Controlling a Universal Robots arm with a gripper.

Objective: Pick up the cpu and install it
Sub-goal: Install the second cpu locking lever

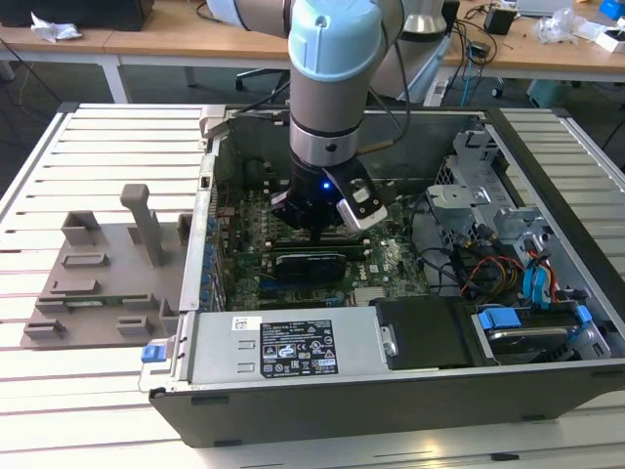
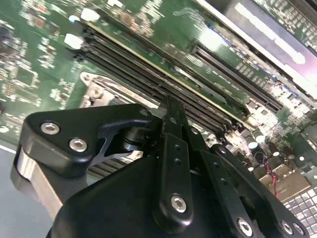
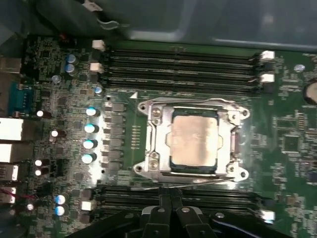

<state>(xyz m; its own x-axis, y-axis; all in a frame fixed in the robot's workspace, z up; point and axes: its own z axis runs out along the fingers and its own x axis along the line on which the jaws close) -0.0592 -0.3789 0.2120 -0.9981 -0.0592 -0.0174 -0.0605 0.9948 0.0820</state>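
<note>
Slatted white bench (image 1: pixel 88 410) with an open PC case (image 1: pixel 391 391) on it, arm reaching inside. Jaws of the gripper (image 3: pixel 170 201) look clenched with nothing between them, hovering right over the motherboard (image 3: pixel 292 148). The cpu (image 3: pixel 194 140) sits in its socket frame (image 3: pixel 153 144), at 12 o'clock from the fingertips.

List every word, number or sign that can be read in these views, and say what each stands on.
No text here is legible enough to quote.
Black-and-white label on the power supply: print too small to read.
Small white sticker beside it: too small to read.
Motherboard markings in the first wrist view: blurred.
Top plate of the cpu, seated in its socket: no mark can be made out.
</note>
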